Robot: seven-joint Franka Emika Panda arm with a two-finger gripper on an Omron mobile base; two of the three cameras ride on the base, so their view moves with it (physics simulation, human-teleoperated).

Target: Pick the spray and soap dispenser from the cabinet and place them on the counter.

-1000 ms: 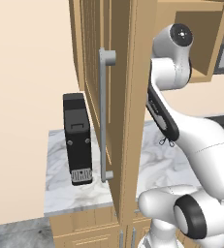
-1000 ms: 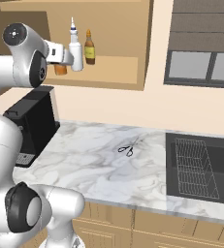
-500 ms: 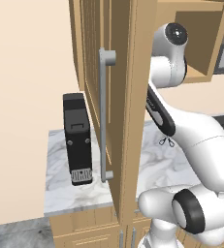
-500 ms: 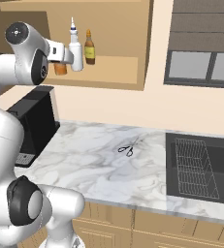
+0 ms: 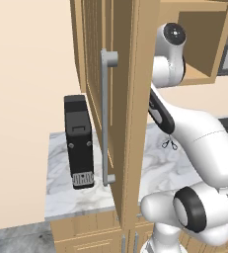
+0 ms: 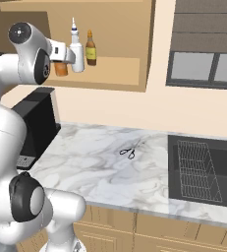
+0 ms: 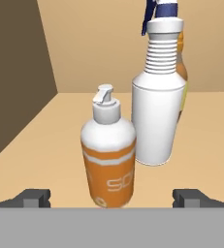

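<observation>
Claw (image 7: 111,197) spread wide, holding nothing, faces the soap dispenser (image 7: 108,155) on the cabinet (image 6: 110,69) shelf, spray (image 7: 158,97) at two o'clock behind. Best advance straight, centring the soap dispenser, without nudging the spray.

Two rear base views flank the arm; the hand view faces the cabinet (image 6: 115,74) shelf closely.

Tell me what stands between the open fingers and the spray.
In the hand view, the soap dispenser stands centred ahead of the fingers, with the spray just behind it, to its right.
</observation>
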